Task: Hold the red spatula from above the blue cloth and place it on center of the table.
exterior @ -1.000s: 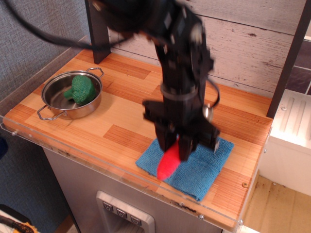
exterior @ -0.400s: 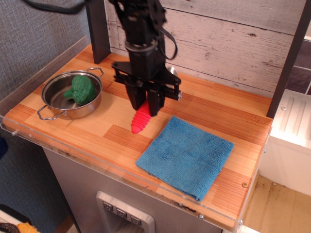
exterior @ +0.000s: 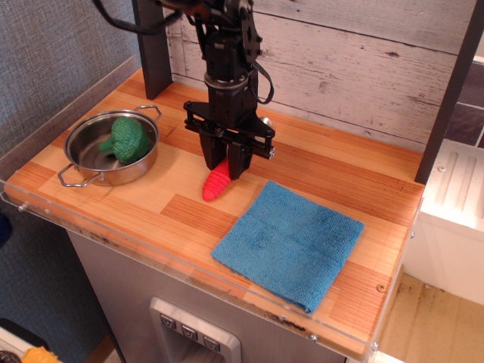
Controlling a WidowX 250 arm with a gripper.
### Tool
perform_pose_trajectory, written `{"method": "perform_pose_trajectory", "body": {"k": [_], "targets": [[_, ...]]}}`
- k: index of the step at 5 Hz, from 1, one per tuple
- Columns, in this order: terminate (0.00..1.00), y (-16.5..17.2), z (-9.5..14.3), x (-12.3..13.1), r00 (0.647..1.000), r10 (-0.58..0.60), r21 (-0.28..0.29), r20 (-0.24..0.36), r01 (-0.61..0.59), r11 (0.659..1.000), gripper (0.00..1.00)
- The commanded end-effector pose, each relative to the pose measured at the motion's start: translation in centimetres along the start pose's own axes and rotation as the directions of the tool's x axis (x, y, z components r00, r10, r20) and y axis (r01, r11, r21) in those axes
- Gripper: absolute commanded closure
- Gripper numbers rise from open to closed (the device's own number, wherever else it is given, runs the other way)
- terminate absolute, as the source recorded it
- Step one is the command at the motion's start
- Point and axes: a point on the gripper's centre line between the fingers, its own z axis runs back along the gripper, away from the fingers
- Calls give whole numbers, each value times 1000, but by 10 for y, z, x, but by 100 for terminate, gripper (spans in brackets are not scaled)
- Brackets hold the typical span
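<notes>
My gripper (exterior: 225, 168) is shut on the red spatula (exterior: 215, 185), gripping the upper part of its ribbed red handle. The handle's lower end hangs down and sits at or just above the wooden table (exterior: 151, 204), near its middle. The silver bowl of the spatula is hidden behind the gripper. The blue cloth (exterior: 289, 242) lies flat at the front right of the table, bare, to the right of and below the gripper.
A steel pot (exterior: 112, 155) holding a green broccoli toy (exterior: 125, 138) stands at the left. A dark post (exterior: 153, 49) rises at the back left, a plank wall (exterior: 363, 60) behind. A clear acrylic rim (exterior: 174, 261) edges the front.
The gripper has carried the spatula off the blue cloth, up and left to the table's middle. Since 0.4 s ago it has shifted only slightly and lowered a little.
</notes>
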Motion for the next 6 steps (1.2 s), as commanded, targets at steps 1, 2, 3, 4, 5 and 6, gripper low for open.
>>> {"method": "perform_pose_trajectory", "body": {"k": [1,2,3,4,5,6], "targets": [[0,1,5,19,999,-24,20,27,23,1000,100],[0,-5,11,12,999,-38,28,25,38,999,0],[0,-8,30,4,997,-38,31,60,36,999,0],[0,-13,66,-12,990,-12,12,140,10,1000,0],[0,-23,93,-41,979,31,0,202,-31,1000,0],[0,-25,91,-56,979,58,-28,193,-53,998,0]]}}
